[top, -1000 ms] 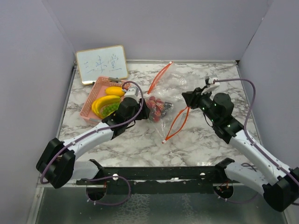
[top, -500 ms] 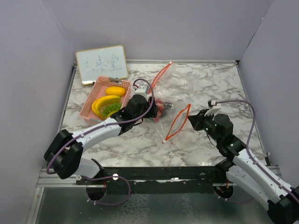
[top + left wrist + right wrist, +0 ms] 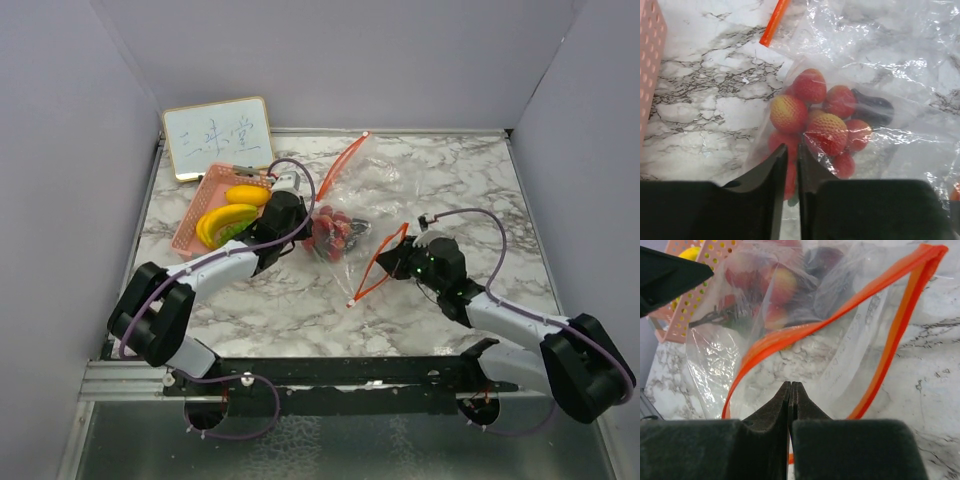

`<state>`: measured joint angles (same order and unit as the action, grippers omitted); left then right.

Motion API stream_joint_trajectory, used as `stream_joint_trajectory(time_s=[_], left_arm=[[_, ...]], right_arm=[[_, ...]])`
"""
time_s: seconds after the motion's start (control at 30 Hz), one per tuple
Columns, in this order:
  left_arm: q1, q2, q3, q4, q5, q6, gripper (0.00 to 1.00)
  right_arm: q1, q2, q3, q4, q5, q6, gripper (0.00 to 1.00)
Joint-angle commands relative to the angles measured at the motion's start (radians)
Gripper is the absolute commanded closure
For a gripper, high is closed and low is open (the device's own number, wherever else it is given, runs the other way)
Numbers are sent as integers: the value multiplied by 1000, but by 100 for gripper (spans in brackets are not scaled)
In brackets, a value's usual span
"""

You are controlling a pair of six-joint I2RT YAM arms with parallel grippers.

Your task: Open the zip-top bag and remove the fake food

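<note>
The clear zip-top bag (image 3: 385,195) lies mid-table, its orange zip rim (image 3: 376,268) standing open as a loop toward my right arm. Inside at its left end sit the fake food pieces: a red berry cluster (image 3: 333,232) (image 3: 827,132) and a dark purple bit (image 3: 872,107). My left gripper (image 3: 305,228) (image 3: 792,147) is at that closed end, its jaws drawn in to a narrow slit above the red berries. My right gripper (image 3: 388,262) (image 3: 790,383) is shut, its tips inside the rim loop (image 3: 890,335) over clear film.
A pink basket (image 3: 190,232) at the left holds a yellow banana (image 3: 222,222), a lemon (image 3: 245,195) and green bits. A whiteboard (image 3: 218,137) leans at the back left. Grey walls close in the marble table on three sides.
My left gripper reached into the bag's end, drew back left and narrowed its jaws. My right gripper shut, dropped from beside the raised rim and slid left into the bag's mouth.
</note>
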<state>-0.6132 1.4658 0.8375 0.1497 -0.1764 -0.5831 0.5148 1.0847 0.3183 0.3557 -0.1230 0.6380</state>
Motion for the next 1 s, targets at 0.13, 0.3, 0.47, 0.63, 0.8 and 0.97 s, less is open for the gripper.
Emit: stream_joint_trajectory(time_s=[0.13, 0.3, 0.47, 0.63, 0.8, 0.97], left_arm=[[35, 124, 26, 66, 22, 14, 100], [35, 178, 26, 92, 63, -2, 100], [27, 195, 11, 113, 112, -16, 100], [4, 216, 2, 123, 132, -19, 100], [-22, 268, 18, 132, 151, -31, 100], [-37, 292, 43, 121, 148, -31, 100]], right_arm=[[-1, 208, 29, 379, -60, 132, 99], [0, 349, 43, 514, -112, 192, 99], [13, 439, 58, 599, -133, 223, 99], [38, 490, 89, 613, -151, 224, 95], [46, 543, 118, 623, -183, 223, 74], [54, 596, 133, 649, -185, 232, 61]])
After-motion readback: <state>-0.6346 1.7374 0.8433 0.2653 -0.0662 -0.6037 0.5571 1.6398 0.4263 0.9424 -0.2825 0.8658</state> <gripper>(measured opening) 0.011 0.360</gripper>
